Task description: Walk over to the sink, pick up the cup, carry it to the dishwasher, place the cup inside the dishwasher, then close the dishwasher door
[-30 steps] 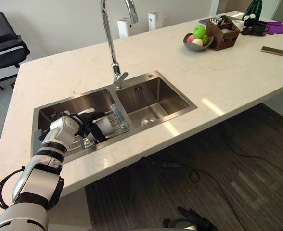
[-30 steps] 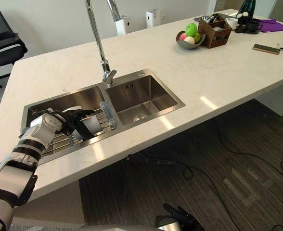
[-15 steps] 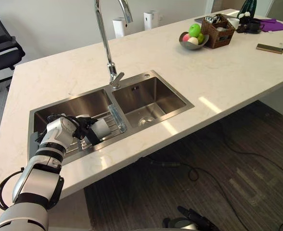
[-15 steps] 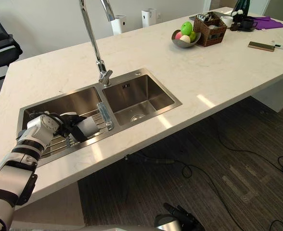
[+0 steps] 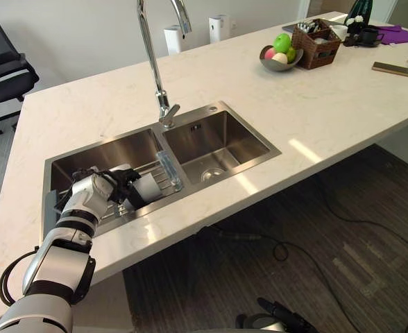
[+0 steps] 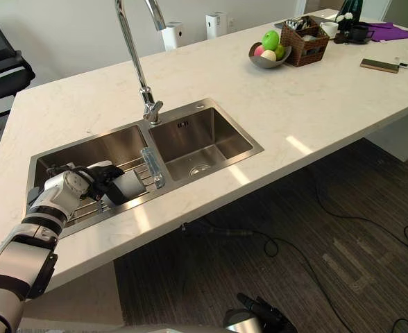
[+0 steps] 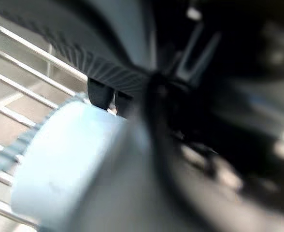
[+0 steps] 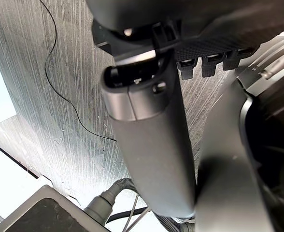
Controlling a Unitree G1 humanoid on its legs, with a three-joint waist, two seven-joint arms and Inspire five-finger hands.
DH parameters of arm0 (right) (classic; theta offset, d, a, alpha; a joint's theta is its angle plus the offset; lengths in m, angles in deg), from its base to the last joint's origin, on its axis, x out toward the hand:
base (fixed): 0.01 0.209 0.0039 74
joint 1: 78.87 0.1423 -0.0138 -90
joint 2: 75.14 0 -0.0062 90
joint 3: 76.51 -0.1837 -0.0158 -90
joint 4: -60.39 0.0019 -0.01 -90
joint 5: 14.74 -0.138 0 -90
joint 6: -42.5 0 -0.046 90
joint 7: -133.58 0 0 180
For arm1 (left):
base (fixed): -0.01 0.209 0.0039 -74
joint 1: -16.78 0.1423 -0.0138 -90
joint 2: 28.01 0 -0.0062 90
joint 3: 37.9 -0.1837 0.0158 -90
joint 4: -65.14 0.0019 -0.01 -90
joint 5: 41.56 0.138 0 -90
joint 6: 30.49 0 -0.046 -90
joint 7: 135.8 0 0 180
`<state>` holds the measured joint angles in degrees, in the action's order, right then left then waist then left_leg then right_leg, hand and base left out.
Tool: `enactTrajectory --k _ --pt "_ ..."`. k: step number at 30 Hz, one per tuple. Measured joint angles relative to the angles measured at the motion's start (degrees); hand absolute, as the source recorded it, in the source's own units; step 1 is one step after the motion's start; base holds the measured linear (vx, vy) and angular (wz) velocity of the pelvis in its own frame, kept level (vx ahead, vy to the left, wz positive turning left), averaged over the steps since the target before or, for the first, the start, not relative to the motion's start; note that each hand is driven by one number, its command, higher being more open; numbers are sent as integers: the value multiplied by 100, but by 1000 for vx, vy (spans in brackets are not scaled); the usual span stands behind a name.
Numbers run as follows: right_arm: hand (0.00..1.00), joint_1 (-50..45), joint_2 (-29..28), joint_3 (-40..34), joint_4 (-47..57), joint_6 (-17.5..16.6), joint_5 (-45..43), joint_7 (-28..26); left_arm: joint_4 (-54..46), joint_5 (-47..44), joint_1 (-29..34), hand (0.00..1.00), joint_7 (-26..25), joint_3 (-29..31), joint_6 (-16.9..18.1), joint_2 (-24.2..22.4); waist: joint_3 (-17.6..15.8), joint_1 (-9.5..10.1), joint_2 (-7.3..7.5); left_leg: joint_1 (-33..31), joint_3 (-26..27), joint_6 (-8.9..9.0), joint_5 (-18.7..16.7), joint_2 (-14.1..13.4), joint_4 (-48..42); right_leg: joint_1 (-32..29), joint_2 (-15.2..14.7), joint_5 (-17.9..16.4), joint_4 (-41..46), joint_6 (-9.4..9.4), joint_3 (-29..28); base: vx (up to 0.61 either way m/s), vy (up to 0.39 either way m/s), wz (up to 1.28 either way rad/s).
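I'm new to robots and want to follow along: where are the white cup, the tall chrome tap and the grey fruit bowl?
white cup [image 5: 150, 187], left eye view, its side wall.
tall chrome tap [image 5: 166, 111], left eye view, its base.
grey fruit bowl [image 5: 279, 67], left eye view, its outer wall.

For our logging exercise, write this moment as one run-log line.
stage: grasp at sink | left hand: curled round cup, at wire rack | right hand: low, idle
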<state>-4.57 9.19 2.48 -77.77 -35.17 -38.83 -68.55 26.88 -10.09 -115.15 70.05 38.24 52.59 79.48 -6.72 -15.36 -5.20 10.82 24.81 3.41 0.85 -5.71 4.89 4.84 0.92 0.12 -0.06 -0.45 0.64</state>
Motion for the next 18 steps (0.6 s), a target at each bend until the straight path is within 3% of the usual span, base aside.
enactTrajectory --k 4,11,18 --pt "100 24 15 0 -72 -9 0 -12 2 -120 70 0 -366 0 157 -42 0 20 0 -7 -60 0 0 -4 0 35 0 0 -28 1 61 -3 -7 8" --pt "100 43 8 0 -173 -114 -2 -25 10 -626 215 0 -1844 35 626 -44 -3 67 11 -49 -113 0 0 -2 -2 30 -6 0 -39 0 110 0 -6 2" --pt "100 46 1 -1 -355 -320 -5 -32 -444 -2014 225 0 -2695 545 867 -52 5 245 47 -92 -243 -1 18 8 -9 77 -13 -2 -41 0 250 -10 -18 9"
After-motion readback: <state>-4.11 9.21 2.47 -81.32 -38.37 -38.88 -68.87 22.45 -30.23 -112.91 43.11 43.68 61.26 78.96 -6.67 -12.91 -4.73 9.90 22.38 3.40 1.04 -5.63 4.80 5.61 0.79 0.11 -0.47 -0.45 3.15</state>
